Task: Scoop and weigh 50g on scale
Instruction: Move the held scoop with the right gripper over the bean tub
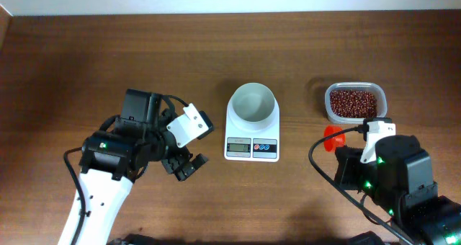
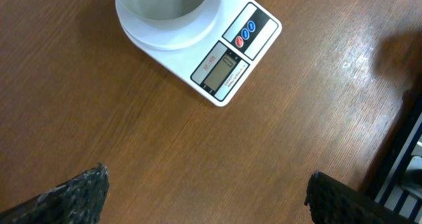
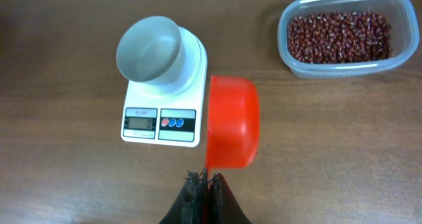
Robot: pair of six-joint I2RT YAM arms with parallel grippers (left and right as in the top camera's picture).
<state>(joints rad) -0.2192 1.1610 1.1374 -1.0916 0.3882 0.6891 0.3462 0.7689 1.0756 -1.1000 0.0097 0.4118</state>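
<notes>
Scale (image 1: 252, 133) at mid-table, round white bowl (image 1: 253, 103) on top, display and buttons toward the arms. Left gripper (image 1: 184, 162) near its left side, over bare table (image 1: 86, 50), fingers wide apart, holding nothing. Right gripper (image 3: 206, 183) pinched together on the handle of a red scoop (image 3: 232, 122), to the right of the scale, near the tub of beans (image 1: 354, 102).

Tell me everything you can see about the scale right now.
The scale is a small white plastic-looking square with a grey display and one red and two blue buttons along its front. It sits flat on the wooden table, carrying a round white bowl that looks empty. Nothing else touches it; the red scoop hangs apart, to its right.
</notes>
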